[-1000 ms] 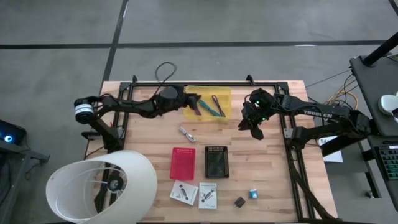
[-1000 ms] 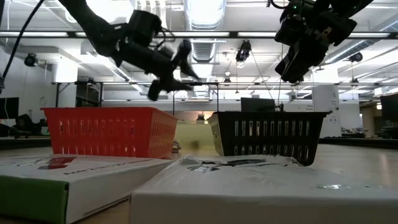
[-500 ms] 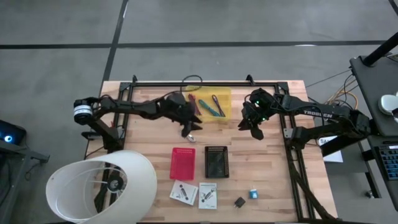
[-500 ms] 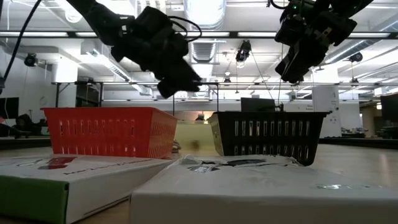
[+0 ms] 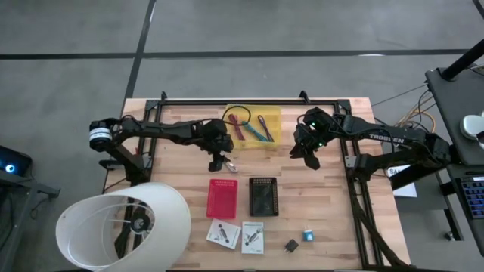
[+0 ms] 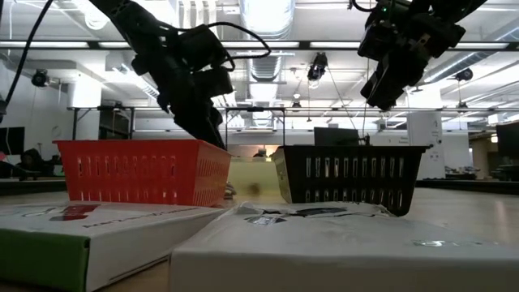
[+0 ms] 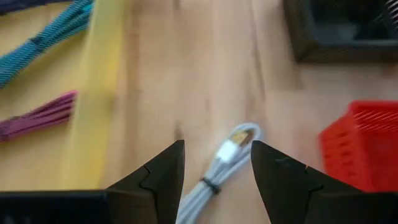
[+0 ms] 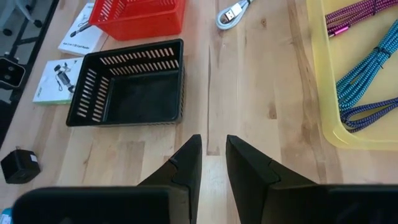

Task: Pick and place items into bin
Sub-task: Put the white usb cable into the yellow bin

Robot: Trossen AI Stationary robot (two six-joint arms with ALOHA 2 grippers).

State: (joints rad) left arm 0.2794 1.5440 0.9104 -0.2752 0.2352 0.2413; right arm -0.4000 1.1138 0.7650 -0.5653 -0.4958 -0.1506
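My left gripper (image 5: 221,159) (image 7: 217,144) is open and points down over a small coiled white USB cable (image 7: 226,157) (image 5: 229,163) that lies flat on the wood. Its fingers stand on either side of the coil, and I see no touch. A yellow tray (image 5: 271,121) holds a magenta braided cable (image 7: 38,116) and a teal one (image 7: 43,37). My right gripper (image 5: 305,155) (image 8: 213,138) hovers right of the tray, narrowly open and empty. Two white cards (image 5: 224,233) (image 5: 252,236), a black cube (image 5: 291,245) and a blue cube (image 5: 308,236) lie near the near edge.
A red bin (image 5: 221,198) and a black bin (image 5: 263,196) stand side by side just nearer than the white cable, both empty as far as shows. A black frame rail (image 5: 249,101) runs along the far edge. A white lamp shade (image 5: 125,225) overhangs the near left corner.
My left gripper has left the yellow tray, swung toward the near edge, tipped to point downward and come down over the white cable. The right arm has kept still.
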